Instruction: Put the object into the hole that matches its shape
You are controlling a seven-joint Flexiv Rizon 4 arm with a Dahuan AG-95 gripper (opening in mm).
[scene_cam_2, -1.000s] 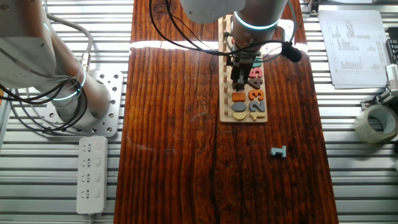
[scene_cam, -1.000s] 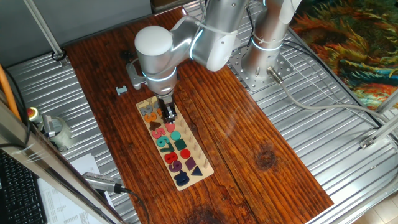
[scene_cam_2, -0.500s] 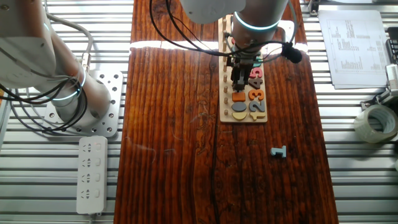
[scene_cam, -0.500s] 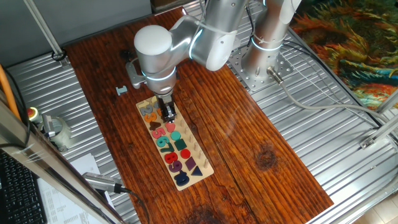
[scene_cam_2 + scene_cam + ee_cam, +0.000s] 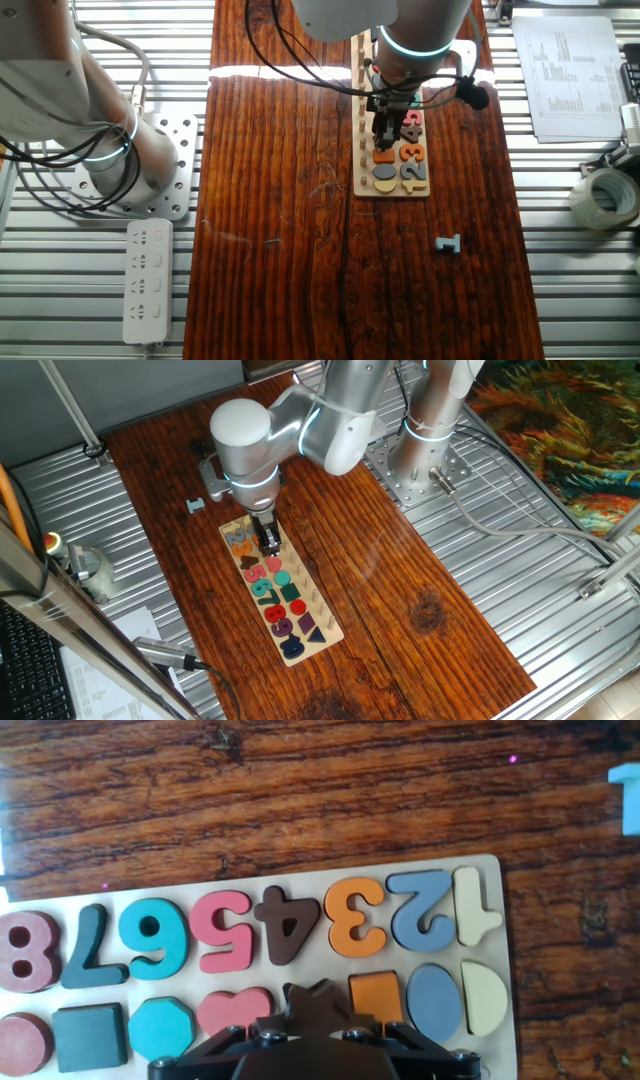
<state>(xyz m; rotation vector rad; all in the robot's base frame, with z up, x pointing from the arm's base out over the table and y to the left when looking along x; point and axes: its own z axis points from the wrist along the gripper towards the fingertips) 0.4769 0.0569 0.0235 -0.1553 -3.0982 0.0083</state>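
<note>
The star piece [image 5: 318, 1001] looks dark brown, not orange. It sits low over the pale wooden board [image 5: 490, 880], in the shape row between the pink heart [image 5: 235, 1010] and the orange square [image 5: 378, 997]. The star-shaped hole is hidden beneath it. My gripper [image 5: 318, 1025] is straight over the star; only its dark body shows in the hand view and the fingertips are hidden. In the fixed views the gripper [image 5: 269, 546] [image 5: 384, 135] reaches down to the board [image 5: 318, 605] [image 5: 362, 150] with its fingers close together, shut on the star.
A grey-blue bracket-shaped piece [image 5: 195, 506] [image 5: 448, 244] [image 5: 625, 795] lies on the dark wooden table off the board. Coloured numbers and shapes fill the board. A tape roll [image 5: 605, 198], papers [image 5: 570, 70] and a power strip [image 5: 145, 280] lie on the metal surround.
The arm's upper joint has shifted slightly; the gripper stays over the same spot on the board, holding the star.
</note>
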